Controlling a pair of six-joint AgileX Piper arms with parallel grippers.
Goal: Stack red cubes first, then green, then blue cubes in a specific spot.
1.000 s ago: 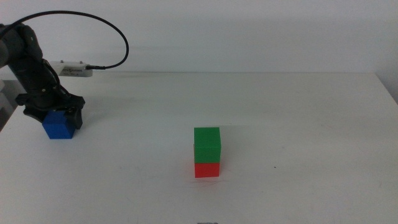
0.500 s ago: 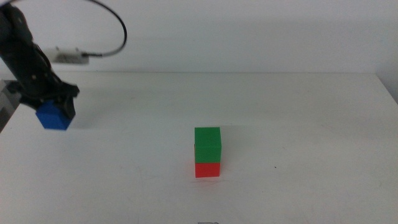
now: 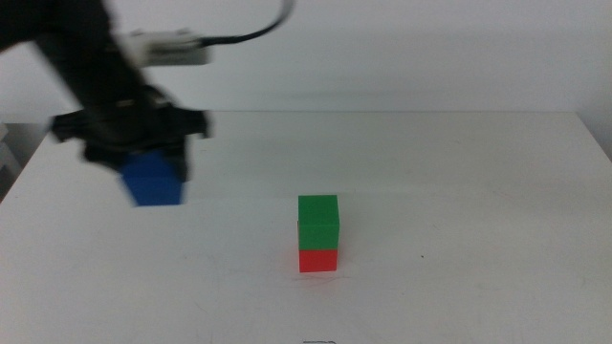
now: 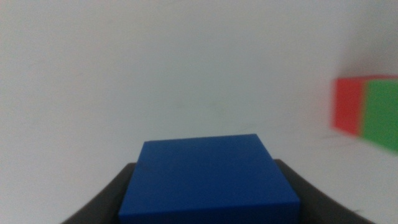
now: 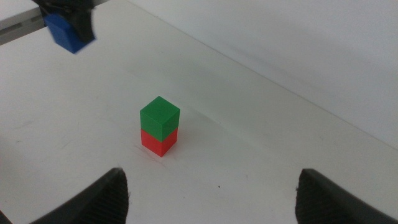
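Blue cube: small solid deep-blue cube [image 3: 153,181] held off the white tabletop [image 3: 459,191], left of the stack.
Left gripper [image 3: 134,153]: dark jaws clamped on the blue cube's sides.
Stack: plain green cube [image 3: 318,225] squarely on small bright-red cube [image 3: 318,260], mid-table.
Right gripper [image 5: 208,199]: jaws spread wide, apart from the stack.

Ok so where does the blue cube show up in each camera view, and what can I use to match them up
Middle view: blue cube at left of centre, held off the table by the left gripper.
Left wrist view: bottom centre, large, between the dark jaws.
Right wrist view: top left corner, small, under the left gripper.
Shared landmark: the green cube stacked on the red cube, seen in all three views.
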